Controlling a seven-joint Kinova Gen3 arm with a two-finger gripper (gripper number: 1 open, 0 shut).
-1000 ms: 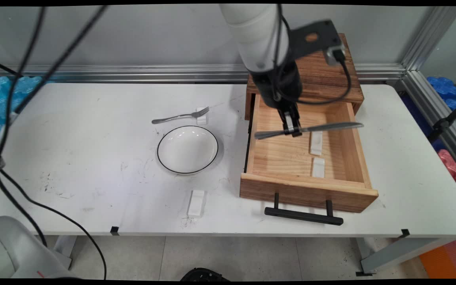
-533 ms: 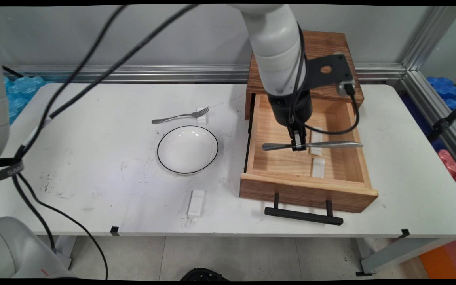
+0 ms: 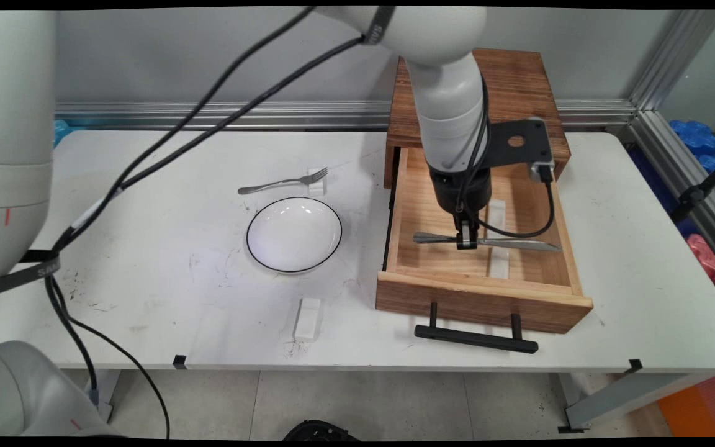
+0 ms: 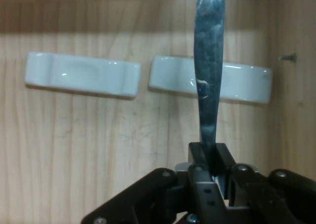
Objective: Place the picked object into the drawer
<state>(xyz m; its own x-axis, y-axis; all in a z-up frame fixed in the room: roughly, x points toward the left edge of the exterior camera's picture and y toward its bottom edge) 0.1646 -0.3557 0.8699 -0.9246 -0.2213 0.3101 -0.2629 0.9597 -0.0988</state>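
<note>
My gripper (image 3: 467,243) is shut on a metal table knife (image 3: 522,244), gripped near its middle. The knife lies level across the inside of the open wooden drawer (image 3: 481,298), blade to the right. In the hand view the gripper (image 4: 211,160) clamps the knife blade (image 4: 209,71), which runs up the picture over one of two white cutlery rests (image 4: 244,83) on the drawer floor. The other rest (image 4: 81,75) lies to its left, uncovered. Whether the blade touches the rest under it I cannot tell.
The drawer sticks out of a wooden cabinet (image 3: 519,93) at the table's back right, its black handle (image 3: 475,338) toward the front. Left of it stand a white bowl (image 3: 294,234), a fork (image 3: 283,182) on a white rest, and another white rest (image 3: 308,318) near the front edge.
The gripper has carried the knife down and toward the drawer's front, from above the drawer to low inside it. The knife has levelled out over the rests.
</note>
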